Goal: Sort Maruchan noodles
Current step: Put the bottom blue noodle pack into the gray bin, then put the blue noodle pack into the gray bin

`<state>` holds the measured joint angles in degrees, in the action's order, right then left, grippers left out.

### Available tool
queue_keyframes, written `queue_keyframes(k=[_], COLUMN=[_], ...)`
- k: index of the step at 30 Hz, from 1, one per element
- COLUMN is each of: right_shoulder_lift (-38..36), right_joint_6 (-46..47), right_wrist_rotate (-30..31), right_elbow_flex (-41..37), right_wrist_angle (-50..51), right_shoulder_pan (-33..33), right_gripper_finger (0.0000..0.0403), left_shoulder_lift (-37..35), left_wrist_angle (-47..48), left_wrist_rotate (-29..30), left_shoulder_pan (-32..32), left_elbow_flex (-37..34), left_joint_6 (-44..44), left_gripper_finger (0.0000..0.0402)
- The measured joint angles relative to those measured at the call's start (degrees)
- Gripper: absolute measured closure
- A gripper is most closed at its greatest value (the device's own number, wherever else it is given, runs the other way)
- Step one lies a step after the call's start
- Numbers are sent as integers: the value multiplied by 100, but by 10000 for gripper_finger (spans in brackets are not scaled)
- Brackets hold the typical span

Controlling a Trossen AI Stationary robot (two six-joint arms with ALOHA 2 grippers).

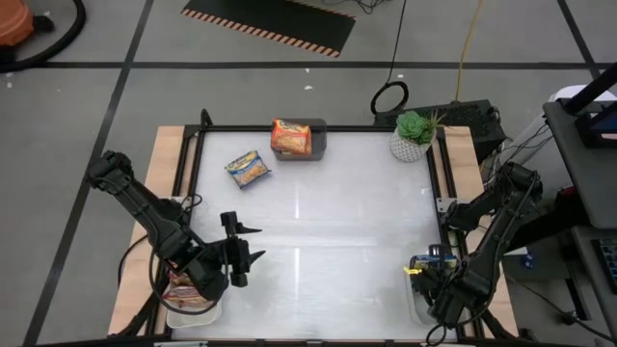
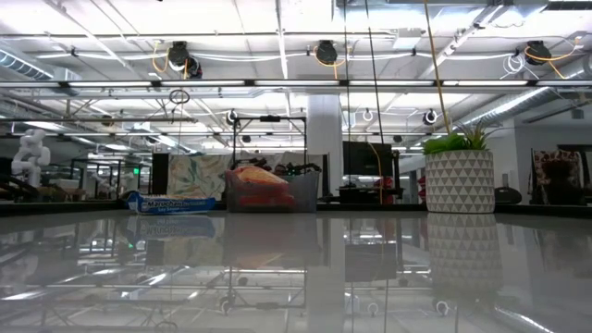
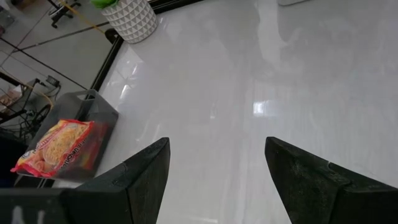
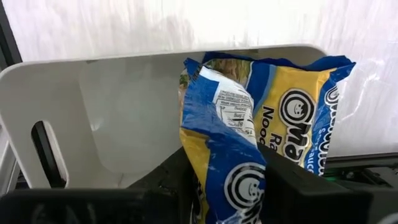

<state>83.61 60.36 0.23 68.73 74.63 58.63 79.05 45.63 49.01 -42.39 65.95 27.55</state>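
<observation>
My right gripper (image 1: 431,277) is at the table's near right corner, over a white tray (image 4: 118,112), shut on a blue-and-yellow noodle packet (image 4: 261,118). My left gripper (image 1: 258,243) hovers open near the table's near left side, fingers pointing right and touching nothing. In the left wrist view the left gripper (image 3: 216,143) stands above bare table. Another blue-and-yellow packet (image 1: 249,169) lies flat on the table toward the far left. An orange packet (image 1: 289,136) lies in the grey bin (image 1: 319,143) at the far edge. Red packets (image 1: 185,287) lie in a white tray (image 1: 193,310) under the left arm. My right gripper pinches the blue-and-yellow packet between its two fingers, which come at it from above, pointing down. The fingers (image 4: 292,180) sit on the crumpled part (image 4: 227,177) nearest the wrist. The rest of the packet hangs past the fingertips over the white tray; I cannot tell whether it touches the tray.
A potted plant in a white patterned pot (image 1: 413,137) stands at the far right corner. A black frame (image 1: 318,127) runs round the tabletop. In the low view the plant pot (image 2: 460,180), the grey bin (image 2: 301,192) and the flat packet (image 2: 171,202) line the far side.
</observation>
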Motion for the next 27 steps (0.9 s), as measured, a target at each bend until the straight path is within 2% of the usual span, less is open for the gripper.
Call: queue_keyframes(k=[5,11,27], right_shoulder_lift=[0,0,-7], right_joint_6=[46,92,797], right_wrist_rotate=[284,257,289], right_elbow_flex=[0,0,393], right_wrist_angle=[16,104,87], right_shoulder_pan=[4,2,-16], right_gripper_finger=[235,187,179], left_shoulder_lift=[0,0,0], left_wrist_angle=[0,-2,-2], left_wrist_rotate=[0,0,0], left_shoulder_pan=[0,0,0], left_elbow_flex=[0,0,0], left_joint_6=[5,9,71], left_gripper_finger=[133,133,133])
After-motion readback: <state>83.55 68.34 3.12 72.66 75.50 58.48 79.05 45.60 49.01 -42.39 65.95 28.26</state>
